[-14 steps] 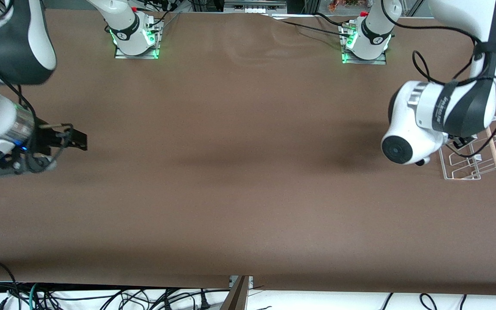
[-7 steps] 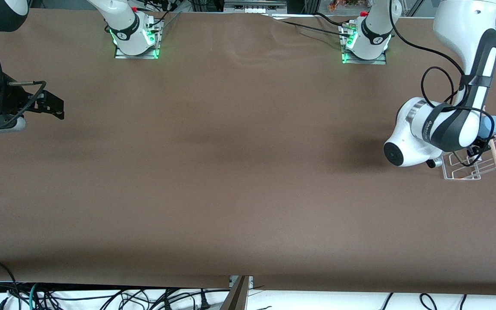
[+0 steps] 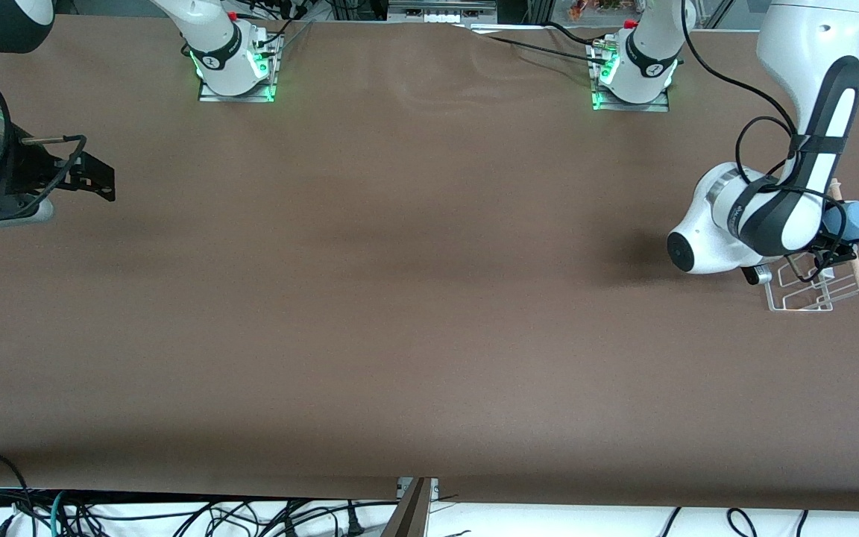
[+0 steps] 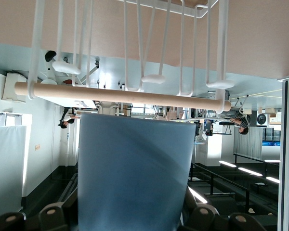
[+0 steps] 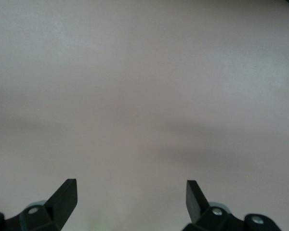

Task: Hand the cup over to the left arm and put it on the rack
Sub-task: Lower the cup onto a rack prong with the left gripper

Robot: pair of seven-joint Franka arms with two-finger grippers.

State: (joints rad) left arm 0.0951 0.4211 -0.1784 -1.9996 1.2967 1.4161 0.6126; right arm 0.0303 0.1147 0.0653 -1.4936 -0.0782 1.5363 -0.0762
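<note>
In the front view we see the left gripper (image 3: 832, 237) over the white wire rack (image 3: 810, 292), clamped on the light-blue cup (image 3: 856, 219) — above the wooden dowel (image 3: 856, 270). The right gripper (image 3: 90, 177) waits over its table (image 3: 414, 298) end. The left wrist view shows the cup (image 4: 135, 173) just beside the dowel (image 4: 120, 96). In the right wrist view, the fingers (image 5: 63, 196) stand apart — empty.

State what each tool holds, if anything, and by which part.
The left tool is shut on the cup, gripping its side walls at the rack. The right tool, over the table's right-arm end, is open and holds nothing.
</note>
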